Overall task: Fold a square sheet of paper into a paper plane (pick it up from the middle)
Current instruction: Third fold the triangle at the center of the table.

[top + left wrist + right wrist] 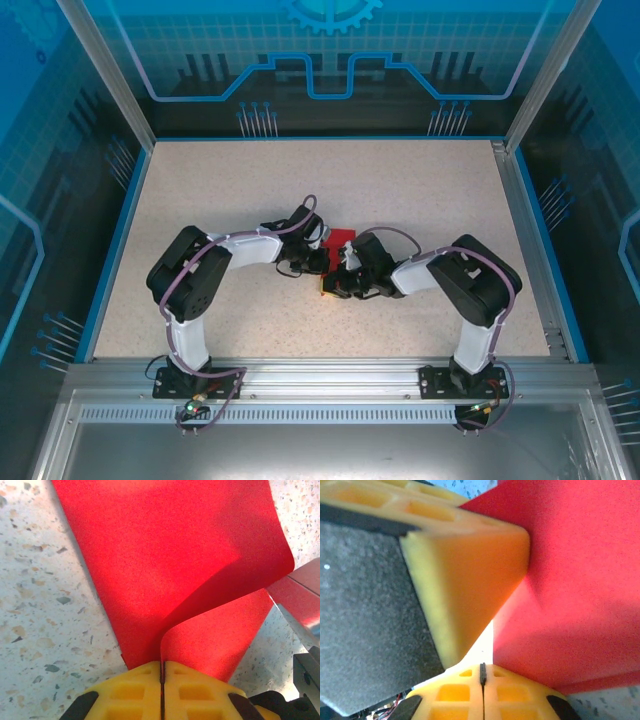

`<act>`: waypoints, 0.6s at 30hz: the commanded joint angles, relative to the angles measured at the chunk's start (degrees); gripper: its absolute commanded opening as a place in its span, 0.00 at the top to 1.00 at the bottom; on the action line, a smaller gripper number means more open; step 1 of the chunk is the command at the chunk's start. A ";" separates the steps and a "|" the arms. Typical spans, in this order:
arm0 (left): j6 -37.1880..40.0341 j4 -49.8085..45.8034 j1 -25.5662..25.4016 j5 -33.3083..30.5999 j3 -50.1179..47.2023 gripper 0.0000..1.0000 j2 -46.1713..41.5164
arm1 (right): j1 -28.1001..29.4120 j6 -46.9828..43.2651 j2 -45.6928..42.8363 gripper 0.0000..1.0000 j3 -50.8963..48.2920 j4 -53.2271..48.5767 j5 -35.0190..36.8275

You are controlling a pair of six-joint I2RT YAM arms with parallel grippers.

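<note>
Your square sheet of paper [342,238] sits mid-frame in the top view, on the speckled table [420,190], between the two wrists. In the left wrist view it fans up from bottom centre and curls over itself. The left gripper [162,666] is clamped on its lower edge. The right gripper [482,669] is closed too, at the bottom of its own view, with the red sheet at its tips. You cannot tell whether it pinches any.

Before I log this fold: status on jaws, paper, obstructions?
Left gripper jaws shut on the red paper, which curls. Right gripper jaws shut beside it, grip unclear. Grippers crowded together.
</note>
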 commanded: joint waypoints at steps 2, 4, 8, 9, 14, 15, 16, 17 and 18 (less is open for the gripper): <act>1.25 -1.23 0.25 -1.44 -2.10 0.92 3.06 | -0.98 -1.31 -4.71 0.93 -0.99 -2.22 0.90; 1.30 -1.45 0.20 -1.55 -1.93 0.92 3.06 | -1.94 -1.37 -5.92 0.93 -1.93 -1.71 0.71; 1.43 -1.58 0.30 -1.73 -1.89 0.92 2.98 | -3.49 -1.41 -6.51 0.93 -2.53 -1.16 0.49; 1.44 -1.62 0.33 -1.71 -1.86 0.92 2.98 | -3.88 -1.41 -6.35 0.93 -2.54 -0.87 0.29; 1.43 -1.53 0.35 -1.57 -1.80 0.92 3.15 | -5.00 -1.55 -4.80 0.93 -1.80 -0.34 0.23; 1.36 -1.62 0.35 -1.53 -1.82 0.92 3.15 | -5.19 -1.50 -4.36 0.93 -1.90 0.36 0.02; 1.44 -1.62 0.29 -1.51 -1.73 0.92 3.15 | -5.18 -1.66 -4.05 0.93 -1.83 0.60 0.01; 1.50 -1.62 0.28 -1.50 -1.79 0.92 3.11 | -5.15 -1.87 -3.71 0.93 -1.53 0.16 -0.05; 1.48 -1.62 0.31 -1.46 -1.80 0.92 3.15 | -5.24 -2.18 -3.27 0.93 -1.32 -0.44 -0.03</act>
